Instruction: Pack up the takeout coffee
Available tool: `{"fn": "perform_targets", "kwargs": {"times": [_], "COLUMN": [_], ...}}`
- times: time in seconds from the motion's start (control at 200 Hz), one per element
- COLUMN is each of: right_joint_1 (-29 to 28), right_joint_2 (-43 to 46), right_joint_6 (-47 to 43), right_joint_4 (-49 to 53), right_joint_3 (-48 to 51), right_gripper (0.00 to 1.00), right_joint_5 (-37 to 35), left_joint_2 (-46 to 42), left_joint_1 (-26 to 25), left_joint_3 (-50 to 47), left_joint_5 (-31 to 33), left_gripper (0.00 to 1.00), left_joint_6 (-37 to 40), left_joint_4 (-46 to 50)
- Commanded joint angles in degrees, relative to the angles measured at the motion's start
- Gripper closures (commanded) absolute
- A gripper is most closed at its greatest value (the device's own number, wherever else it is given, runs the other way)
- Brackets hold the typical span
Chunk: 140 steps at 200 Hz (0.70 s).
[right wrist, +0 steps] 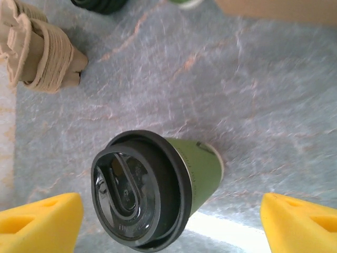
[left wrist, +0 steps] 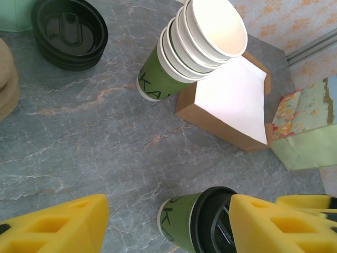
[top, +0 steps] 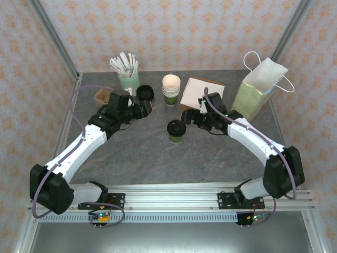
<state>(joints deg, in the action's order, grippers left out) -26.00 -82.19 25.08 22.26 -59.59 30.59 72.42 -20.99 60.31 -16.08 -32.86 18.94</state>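
The right gripper [right wrist: 171, 224] hangs wide open close beside the lidded coffee cup [right wrist: 141, 191], not touching it; the left gripper [left wrist: 168, 224] is open and empty.

Dark letters "KA", cut off at the edge, stand on the green band of the cup stack [left wrist: 158, 79]; the coffee [left wrist: 181, 224] shows a "K".

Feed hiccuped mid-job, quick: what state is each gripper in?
Left gripper: open, empty.
Right gripper: open, empty, facing the takeout coffee.
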Motion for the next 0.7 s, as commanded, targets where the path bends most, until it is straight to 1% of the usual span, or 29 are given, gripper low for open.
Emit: {"fn": "perform_targets", "kwargs": {"times": [0.0, 0.12, 0.235, 0.305, 0.325, 0.37, 0.696], "right_joint_1": [0.9, 0.9, 0.6, 0.1, -0.1, -0.5, -4.1], "right_joint_2": [-2.3, -4.7, -5.1, -4.9, -4.8, -4.9, -6.9], "right_joint_6": [6.3, 8.7, 9.9, 10.2, 10.3, 10.6, 12.1], "right_joint_4": [-4.9, -8.5, -10.8, -11.0, -11.2, -11.4, -14.8], "right_joint_3": [1.4, 2.5, 4.0, 4.4, 4.5, 5.0, 5.3], "right_gripper": [0.15, 0.19, 0.25, 0.27, 0.28, 0.29, 0.36], "right_joint_5": [8.0, 10.4, 11.4, 11.4, 11.3, 11.0, 9.4], "left_joint_2": [-1.0, -1.5, -1.8, -1.9, -2.0, -2.0, -2.3], "left_joint_1": [-0.4, -0.4, -0.4, -0.4, -0.4, -0.4, -0.2], "left_joint_3": [0.9, 0.9, 1.0, 1.3, 1.3, 1.4, 1.6], "left_joint_5": [0.4, 1.3, 1.8, 2.5, 2.7, 3.4, 5.5], "left_gripper": [0.37, 0.37, 0.37, 0.37, 0.37, 0.37, 0.37], "left_joint_6": [1.7, 1.9, 1.9, 1.9, 3.4, 3.8, 4.3], "left_joint_4": [1.4, 1.8, 2.2, 2.5, 2.6, 2.7, 2.9]}}
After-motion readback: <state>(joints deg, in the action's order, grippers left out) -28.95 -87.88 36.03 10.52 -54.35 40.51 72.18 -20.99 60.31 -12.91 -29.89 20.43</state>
